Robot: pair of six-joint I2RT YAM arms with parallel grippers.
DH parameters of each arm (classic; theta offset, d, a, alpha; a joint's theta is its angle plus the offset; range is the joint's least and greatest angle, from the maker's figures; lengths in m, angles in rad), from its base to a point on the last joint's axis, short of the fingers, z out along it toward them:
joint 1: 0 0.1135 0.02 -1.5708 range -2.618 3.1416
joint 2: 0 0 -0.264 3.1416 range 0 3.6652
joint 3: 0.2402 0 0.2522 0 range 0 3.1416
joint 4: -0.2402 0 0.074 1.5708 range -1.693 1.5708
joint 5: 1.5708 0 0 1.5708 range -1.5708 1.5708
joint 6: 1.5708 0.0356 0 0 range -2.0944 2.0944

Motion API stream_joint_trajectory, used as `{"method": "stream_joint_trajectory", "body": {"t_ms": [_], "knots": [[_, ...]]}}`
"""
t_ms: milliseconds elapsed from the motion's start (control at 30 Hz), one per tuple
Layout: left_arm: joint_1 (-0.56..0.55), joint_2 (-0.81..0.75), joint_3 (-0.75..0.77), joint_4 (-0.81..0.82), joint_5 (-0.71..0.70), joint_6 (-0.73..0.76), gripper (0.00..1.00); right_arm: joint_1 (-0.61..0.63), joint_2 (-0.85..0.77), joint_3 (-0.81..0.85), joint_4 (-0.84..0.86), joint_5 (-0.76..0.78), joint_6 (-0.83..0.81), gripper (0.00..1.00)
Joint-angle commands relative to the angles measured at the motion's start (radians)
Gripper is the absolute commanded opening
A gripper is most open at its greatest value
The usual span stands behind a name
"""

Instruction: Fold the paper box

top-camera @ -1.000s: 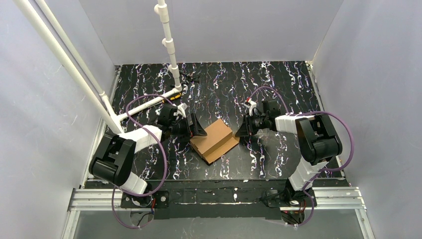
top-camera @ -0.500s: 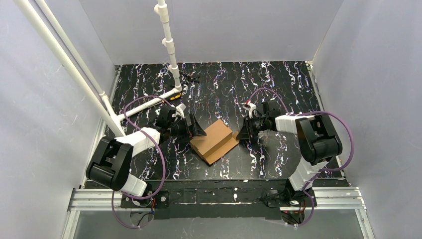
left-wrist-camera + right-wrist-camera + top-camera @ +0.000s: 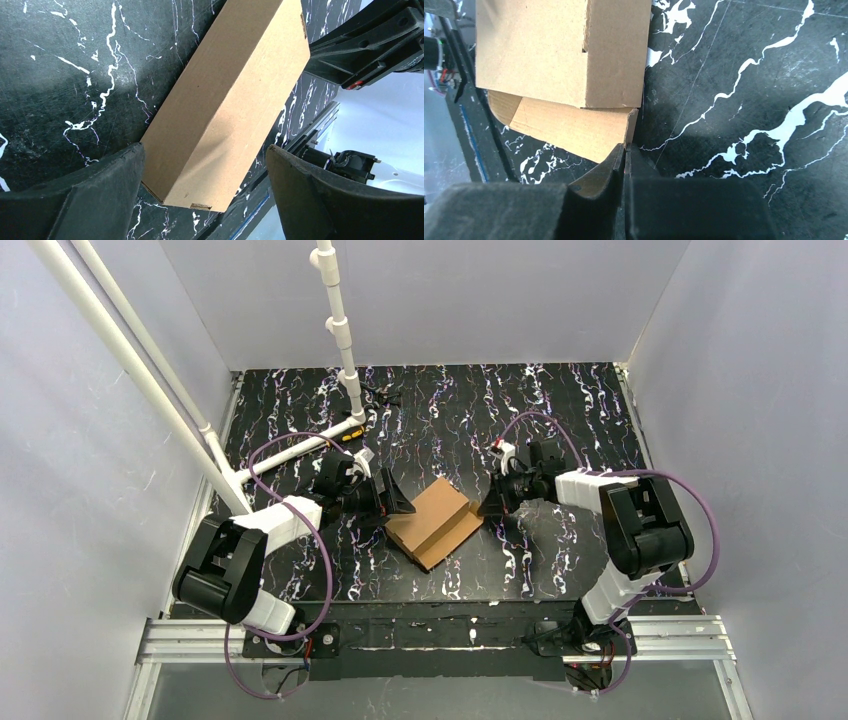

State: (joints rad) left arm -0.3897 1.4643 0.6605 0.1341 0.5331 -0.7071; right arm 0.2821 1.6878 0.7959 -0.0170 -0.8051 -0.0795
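The paper box is a brown cardboard mailer lying closed on the black marbled table, with a low front flap spread on the table. My left gripper is open at the box's left end. In the left wrist view the box reaches in between the wide-apart fingers of the left gripper without touching them. My right gripper is at the box's right end. In the right wrist view the right gripper is shut, its tips pinching the thin upright side tab of the flap.
A white pipe frame stands at the back left, with a small black-and-orange marker by its foot. Grey walls close three sides. A metal rail runs along the near edge, where both arm bases sit.
The right gripper's jaws have closed onto the flap's side tab. The left arm shifted slightly and stays open. The box has barely moved.
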Motion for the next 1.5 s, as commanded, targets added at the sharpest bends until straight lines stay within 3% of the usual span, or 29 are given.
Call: {"method": "stream_joint_trajectory", "body": {"t_ms": [0,200,633,1167,1467], "knots": [[-0.010,-0.036,-0.003,0.004,0.018,-0.002,0.90,0.036,-0.044,0.049,-0.041,0.065,-0.074,0.10],[-0.009,0.009,0.034,0.004,0.010,0.019,0.98,0.095,-0.035,0.090,-0.083,0.156,-0.114,0.09],[-0.020,0.134,0.129,0.002,-0.011,0.049,0.95,0.152,-0.029,0.132,-0.130,0.271,-0.164,0.08],[-0.037,0.186,0.120,0.002,-0.041,0.027,0.67,0.216,-0.050,0.136,-0.120,0.337,-0.193,0.06],[-0.041,0.204,0.119,0.002,-0.038,0.017,0.59,0.251,-0.060,0.137,-0.116,0.377,-0.208,0.06]]}}
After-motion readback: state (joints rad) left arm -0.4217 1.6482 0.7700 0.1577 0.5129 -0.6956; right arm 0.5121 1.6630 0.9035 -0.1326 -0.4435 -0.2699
